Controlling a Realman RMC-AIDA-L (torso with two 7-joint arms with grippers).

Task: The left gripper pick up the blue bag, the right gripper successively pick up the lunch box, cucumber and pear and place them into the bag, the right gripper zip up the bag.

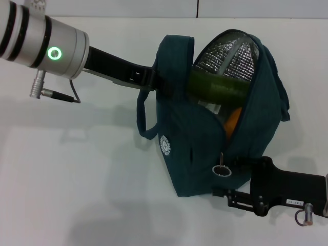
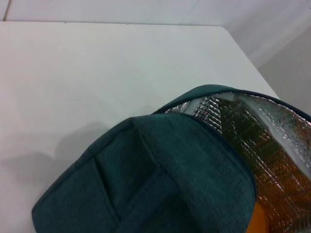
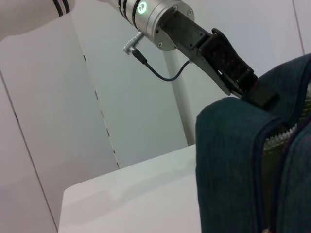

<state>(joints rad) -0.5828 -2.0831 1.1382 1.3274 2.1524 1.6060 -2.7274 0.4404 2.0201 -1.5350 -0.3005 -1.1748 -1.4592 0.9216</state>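
Fabric of the blue bag (image 1: pixel 205 154) is sagging softly above the counter (image 1: pixel 77 169); your left tool (image 1: pixel 154 78) is pinching its rim, so take the zipper pull (image 1: pixel 221 169) beside the right tool (image 1: pixel 233 197), which is mostly open.

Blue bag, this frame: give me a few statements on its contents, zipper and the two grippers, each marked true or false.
1. The blue bag is zipped fully shut. False: its top gapes, showing silver lining.
2. The cucumber lies inside the bag's opening. True.
3. The left gripper holds the bag at its upper edge. True.
4. The pear sits on the table beside the bag. False: its orange skin shows inside the bag, below the cucumber.
5. The right gripper is at the bag's lower end, near the zipper pull. True.
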